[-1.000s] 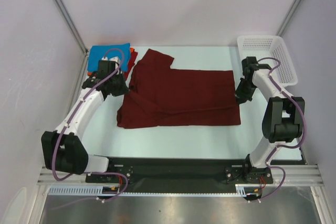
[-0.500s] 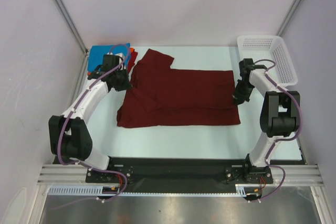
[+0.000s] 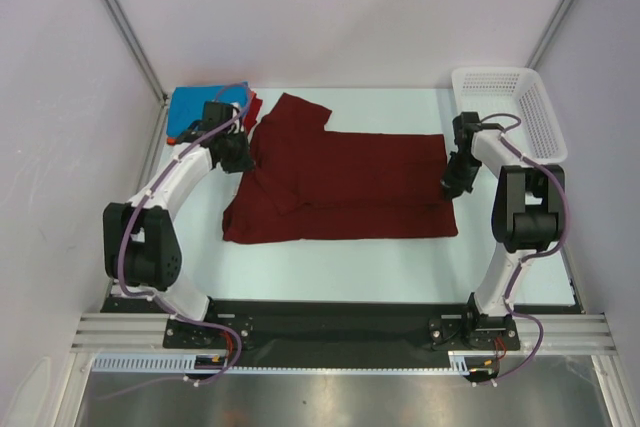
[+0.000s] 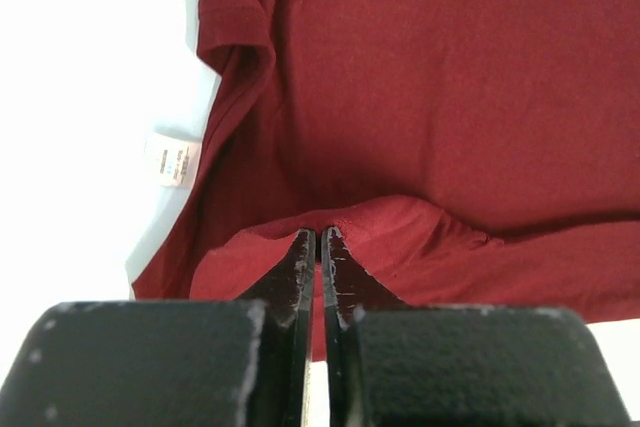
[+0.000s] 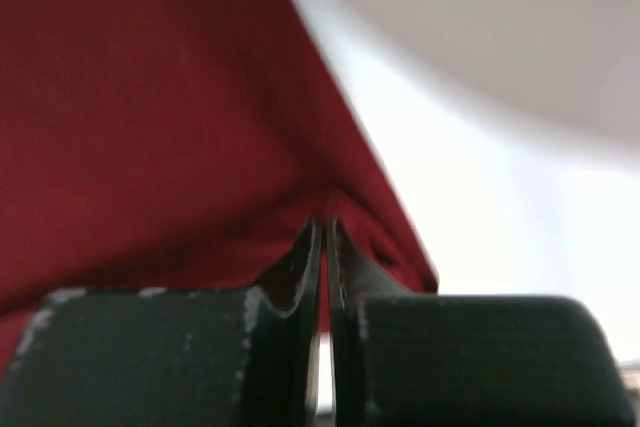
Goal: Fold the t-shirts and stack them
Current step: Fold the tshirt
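Both claws were pinched shut on the dark maroon red cloth t-shirt (image 3: 345, 182), which lay spread over the middle of the pale table (image 3: 350, 267), its long axis running left to right. The left gripper (image 3: 238, 155) nipped a raised fold at the sleeve-end edge, and the right gripper (image 3: 453, 185) nipped the opposite hem-end edge. The cloth therefore lay stretched between them, each arm nearest its own end. The coming fold probably needed both ends carried together across the short axis.
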You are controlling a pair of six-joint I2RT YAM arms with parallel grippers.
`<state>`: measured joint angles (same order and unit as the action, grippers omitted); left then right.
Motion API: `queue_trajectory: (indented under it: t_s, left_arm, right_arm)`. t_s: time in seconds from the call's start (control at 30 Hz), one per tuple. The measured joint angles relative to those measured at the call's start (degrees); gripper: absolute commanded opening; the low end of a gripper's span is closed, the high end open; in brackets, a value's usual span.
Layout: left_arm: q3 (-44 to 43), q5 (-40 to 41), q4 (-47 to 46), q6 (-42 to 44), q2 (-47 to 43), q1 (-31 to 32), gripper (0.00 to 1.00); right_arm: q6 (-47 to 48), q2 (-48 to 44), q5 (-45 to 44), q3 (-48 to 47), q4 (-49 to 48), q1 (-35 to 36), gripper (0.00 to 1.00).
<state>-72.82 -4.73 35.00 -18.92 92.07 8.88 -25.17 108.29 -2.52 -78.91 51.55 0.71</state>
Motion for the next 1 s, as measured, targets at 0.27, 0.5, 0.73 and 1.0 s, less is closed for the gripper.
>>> queue_trajectory:
  t_s: [0.27, 0.5, 0.73, 1.0]
  left_arm:
    - [-4.55, 5.73, 1.42, -0.92, 5.16, 0.04, 0.88]
    - [1.68, 12.72, 8.26, -10.88, -8.35, -0.50, 0.88]
    - [22.34, 8.33, 10.21, -23.78, -32.96, -0.61, 0.87]
    - [29.49, 6.91, 10.49, -30.95, -31.82, -0.63, 0.85]
  right_arm:
    - [1.01, 3.61, -0.90, -4.33, -1.68, -0.09, 0.43]
    - [1.42, -2.16, -2.80, -2.43, 0.31, -0.09, 0.63]
    - [-0.59, -21.88, 1.25, 17.20, 0.57, -1.20, 0.62]
    - [-2.91, -23.65, 5.42, 25.27, -1.22, -6.58, 0.63]
